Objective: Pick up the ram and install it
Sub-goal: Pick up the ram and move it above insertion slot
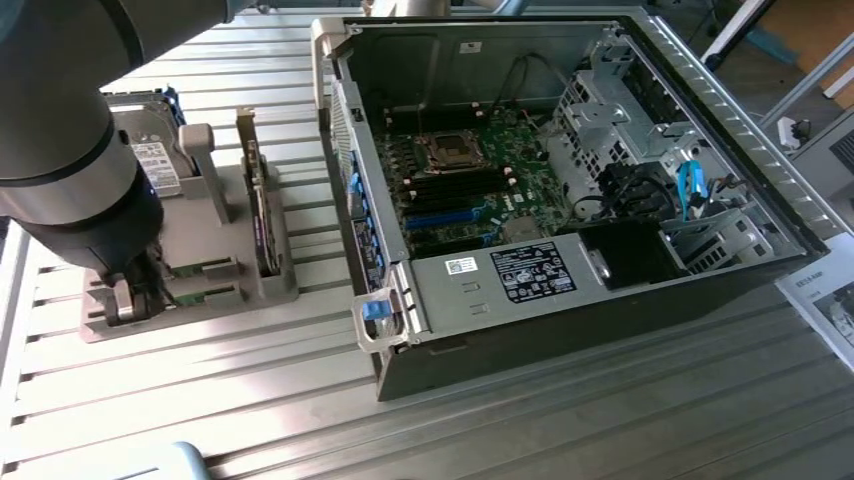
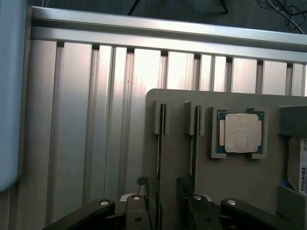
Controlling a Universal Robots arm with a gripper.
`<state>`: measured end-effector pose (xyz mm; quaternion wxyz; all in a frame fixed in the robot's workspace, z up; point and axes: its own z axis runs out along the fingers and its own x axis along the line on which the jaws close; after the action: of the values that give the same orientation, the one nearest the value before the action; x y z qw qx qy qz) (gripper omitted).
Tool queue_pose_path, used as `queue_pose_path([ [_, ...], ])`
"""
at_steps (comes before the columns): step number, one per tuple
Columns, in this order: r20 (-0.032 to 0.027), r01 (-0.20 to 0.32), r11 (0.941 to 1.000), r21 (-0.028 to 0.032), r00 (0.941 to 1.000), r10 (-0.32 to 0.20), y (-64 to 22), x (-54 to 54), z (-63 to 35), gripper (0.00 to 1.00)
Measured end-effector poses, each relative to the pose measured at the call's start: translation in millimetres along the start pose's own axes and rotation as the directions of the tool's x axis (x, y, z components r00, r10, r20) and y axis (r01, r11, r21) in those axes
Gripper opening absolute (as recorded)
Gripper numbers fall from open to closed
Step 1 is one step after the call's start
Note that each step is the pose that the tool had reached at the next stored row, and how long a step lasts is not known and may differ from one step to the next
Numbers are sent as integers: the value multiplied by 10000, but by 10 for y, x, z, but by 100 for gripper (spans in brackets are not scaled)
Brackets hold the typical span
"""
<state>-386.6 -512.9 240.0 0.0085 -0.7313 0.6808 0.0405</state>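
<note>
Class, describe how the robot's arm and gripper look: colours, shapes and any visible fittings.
The arm is a thick, round, dark tube with a pale grey band around it, narrowing to a black wrist. The gripper is black, built of angled link bars studded with small silver screw heads.

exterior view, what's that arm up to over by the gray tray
The arm's gripper is down over the gray parts holder, beside the open computer case. Its fingers stand open on either side of one ram stick, which sits on edge in its slot. The ram is not yet lifted out.
</note>
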Motion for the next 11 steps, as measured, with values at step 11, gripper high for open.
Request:
queue_pose_path([
  [11,14,235,9997,-15,9997,-235,-14,45,356,36],
])
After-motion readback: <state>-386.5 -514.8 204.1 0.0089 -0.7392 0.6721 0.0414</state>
